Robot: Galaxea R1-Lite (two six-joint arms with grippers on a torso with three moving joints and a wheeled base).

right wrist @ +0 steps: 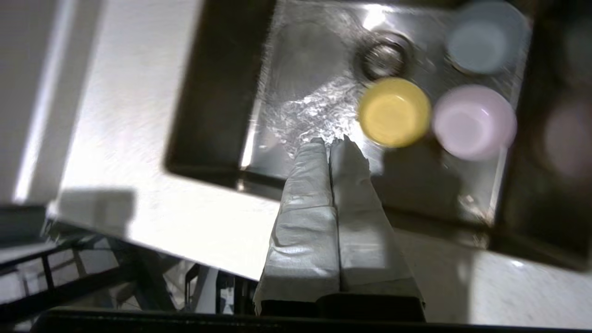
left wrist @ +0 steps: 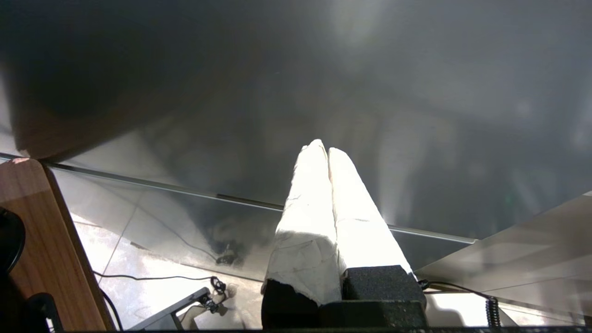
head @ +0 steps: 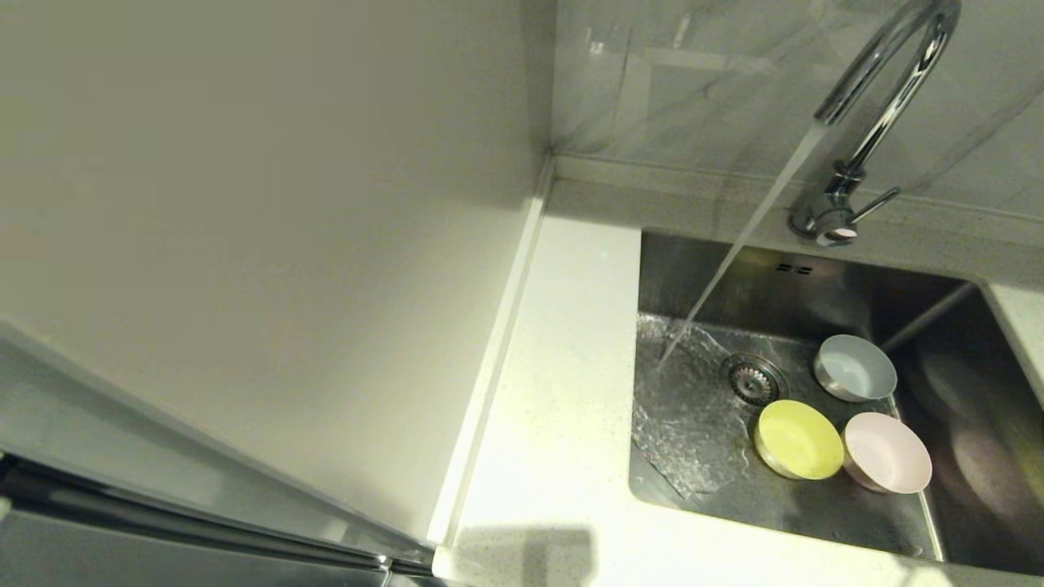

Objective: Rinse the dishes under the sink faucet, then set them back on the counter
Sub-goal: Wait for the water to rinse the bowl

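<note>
You see the right gripper [right wrist: 329, 141] clenched empty above the sink's [right wrist: 217, 92] near edge; three bowls [head: 798, 439] sit inside, water running; left gripper [left wrist: 327, 150] clenched, parked.

Three small round bowls sit upright on the floor of the rectangular stainless steel sink [head: 824, 277], right of the round metal drain strainer [head: 753, 379]. Pale grey-blue bowl [head: 855, 368] farthest back; yellow-green bowl [head: 798, 439] nearest the front, just beside the drain; pale pink bowl [head: 886, 452] to its right, rims about touching. Tall chrome gooseneck faucet [head: 885, 106] stands behind the sink on the white speckled bench [head: 563, 424], thin side lever out. Water streams from the spout onto the sink floor left of the drain, clear of the bowls.
</note>
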